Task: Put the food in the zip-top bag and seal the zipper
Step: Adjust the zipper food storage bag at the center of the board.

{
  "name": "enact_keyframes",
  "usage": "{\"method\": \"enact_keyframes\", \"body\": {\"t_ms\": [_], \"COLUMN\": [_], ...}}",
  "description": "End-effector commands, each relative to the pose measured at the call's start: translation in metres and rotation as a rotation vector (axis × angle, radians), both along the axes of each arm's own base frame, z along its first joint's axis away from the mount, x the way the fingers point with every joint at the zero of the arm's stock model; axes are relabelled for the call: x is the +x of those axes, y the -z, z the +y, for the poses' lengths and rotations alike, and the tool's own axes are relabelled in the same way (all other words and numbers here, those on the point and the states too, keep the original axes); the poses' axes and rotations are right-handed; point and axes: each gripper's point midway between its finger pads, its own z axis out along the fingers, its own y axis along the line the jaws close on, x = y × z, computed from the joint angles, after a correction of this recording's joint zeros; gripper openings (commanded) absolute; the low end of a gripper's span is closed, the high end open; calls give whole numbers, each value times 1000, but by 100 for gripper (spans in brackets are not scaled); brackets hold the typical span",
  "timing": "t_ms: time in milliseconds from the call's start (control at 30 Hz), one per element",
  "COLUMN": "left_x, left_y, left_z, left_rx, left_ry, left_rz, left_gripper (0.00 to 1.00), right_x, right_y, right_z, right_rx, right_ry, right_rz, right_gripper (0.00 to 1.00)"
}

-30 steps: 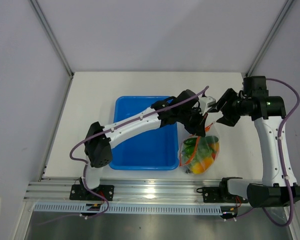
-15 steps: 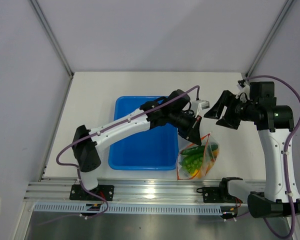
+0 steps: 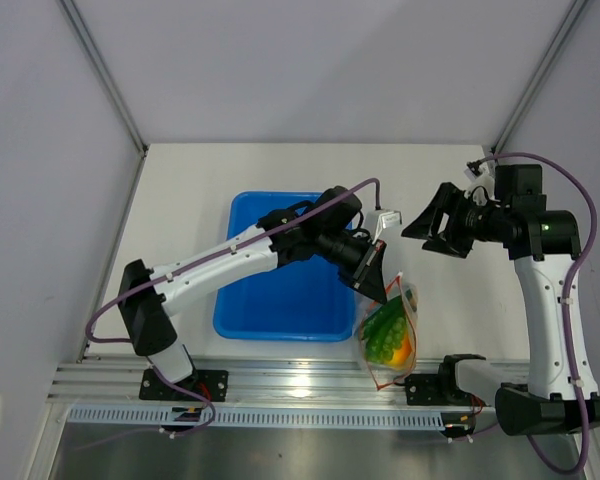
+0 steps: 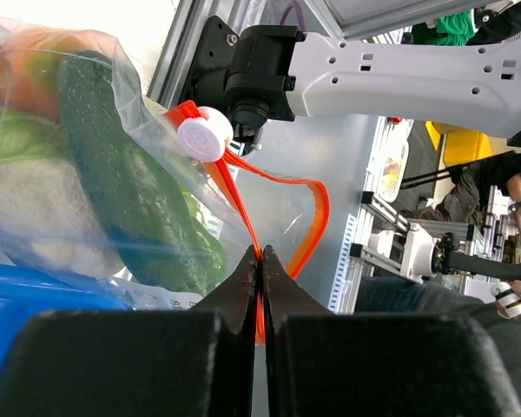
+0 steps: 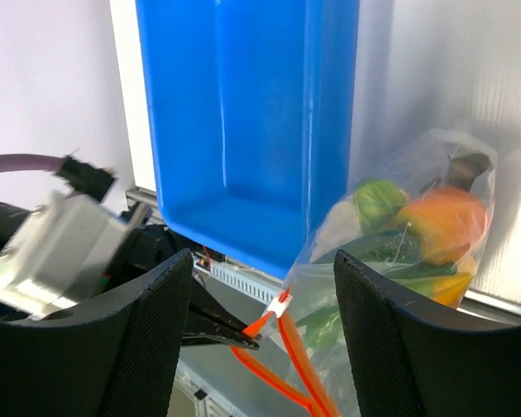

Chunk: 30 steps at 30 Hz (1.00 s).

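Lower centre, top view: left gripper [image 4: 260, 256] pinched tight on zipper [image 4: 235, 207] of bag [image 3: 388, 338]; right gripper [image 3: 425, 226] agape, empty, centre right

No legible text or markings

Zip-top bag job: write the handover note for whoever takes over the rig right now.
Left gripper: shut on the zipper, pinching the orange strip at the bag's mouth.
Right gripper: open, holding nothing, apart from the bag.
Zip-top bag: beside the blue tray, at its near right corner, with the food inside; none shows in the tray.
Done: food bagged.
Left: the zipper's strips gape, with the white slider at one end; seal it.
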Motion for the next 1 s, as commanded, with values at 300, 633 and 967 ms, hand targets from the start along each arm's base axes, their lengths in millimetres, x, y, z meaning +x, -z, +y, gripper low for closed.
{"method": "enact_keyframes", "body": {"t_ms": [300, 633, 967], "left_x": [28, 39, 39], "left_y": [-36, -40, -37], "left_z": [-38, -47, -42], "left_rx": [-57, -75, -68], "left_ry": [-13, 1, 1], "left_rz": [-64, -71, -80], "left_gripper": [1, 0, 0], "right_x": [-15, -37, -31], "right_y": [23, 54, 45], "right_z": [-1, -5, -22], "right_rx": [3, -176, -259], "right_ry": [77, 92, 160], "right_rz": [209, 363, 324], "right_gripper": [61, 57, 59]}}
